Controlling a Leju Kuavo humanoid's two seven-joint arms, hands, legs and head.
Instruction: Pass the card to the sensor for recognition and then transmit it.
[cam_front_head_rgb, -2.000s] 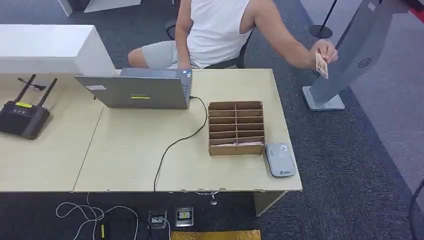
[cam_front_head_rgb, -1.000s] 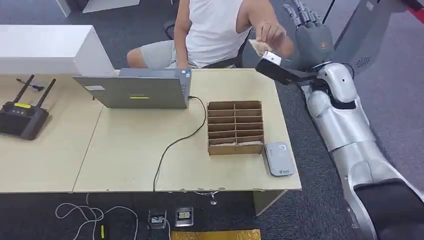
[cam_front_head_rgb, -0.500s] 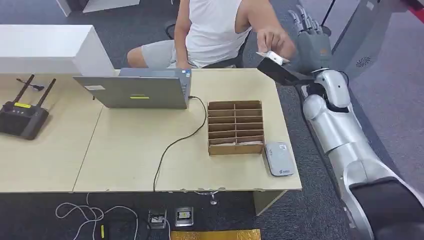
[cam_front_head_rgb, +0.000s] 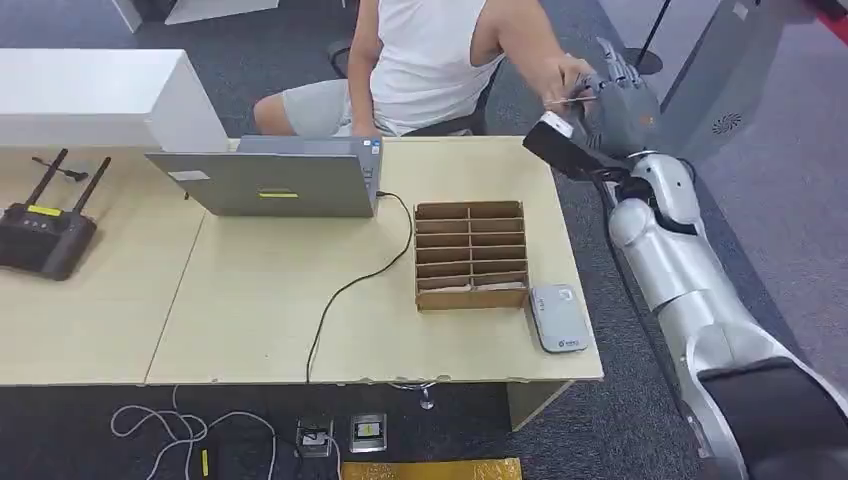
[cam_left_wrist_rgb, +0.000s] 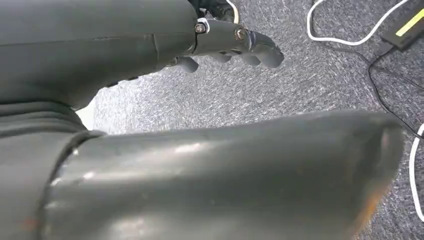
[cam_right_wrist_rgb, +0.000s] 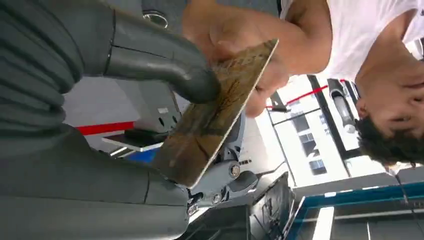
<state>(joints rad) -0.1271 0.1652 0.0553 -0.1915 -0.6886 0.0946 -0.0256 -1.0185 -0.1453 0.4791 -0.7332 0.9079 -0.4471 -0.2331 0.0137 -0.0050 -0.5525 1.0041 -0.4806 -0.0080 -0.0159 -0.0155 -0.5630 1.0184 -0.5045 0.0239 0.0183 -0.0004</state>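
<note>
A grey open laptop sits at the tan wooden desk's twelve o'clock, a black two-antenna router at nine, a brown slotted cardboard organiser at three.

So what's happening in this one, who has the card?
A seated person is handing a card to the robot's right hand, raised past the far right corner of the table. The thumb presses on the card's face while the person's hand is on it too, so the handover is midway. The grey sensor lies on the table beside the wooden organizer, not used yet. The left hand hangs over the carpet, holding nothing.
</note>
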